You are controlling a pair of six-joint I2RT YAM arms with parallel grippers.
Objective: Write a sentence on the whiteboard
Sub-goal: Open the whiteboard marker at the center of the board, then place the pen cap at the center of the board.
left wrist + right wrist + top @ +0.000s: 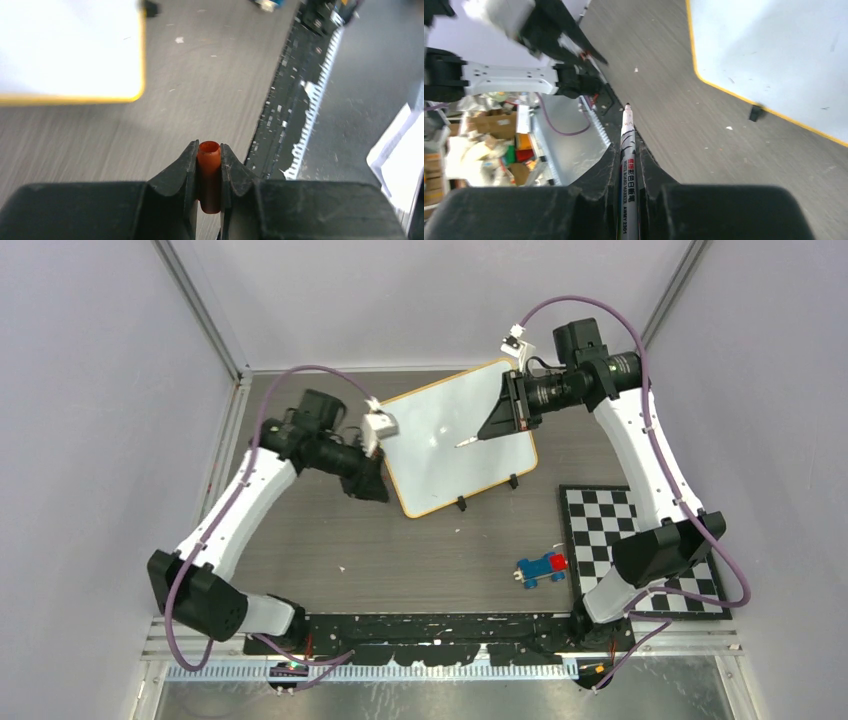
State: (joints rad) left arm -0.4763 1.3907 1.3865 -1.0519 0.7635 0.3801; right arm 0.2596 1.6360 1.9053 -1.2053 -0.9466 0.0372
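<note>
My right end effector is clamped tight on the marker, its uncapped tip pointing out ahead; in the top view that tip lies over the right-centre of the whiteboard, though I cannot tell if it touches; my left end effector is closed on the orange-red cap, just beside the whiteboard's left edge; the whiteboard sits on the grey surface, upper centre of the top view.
</note>
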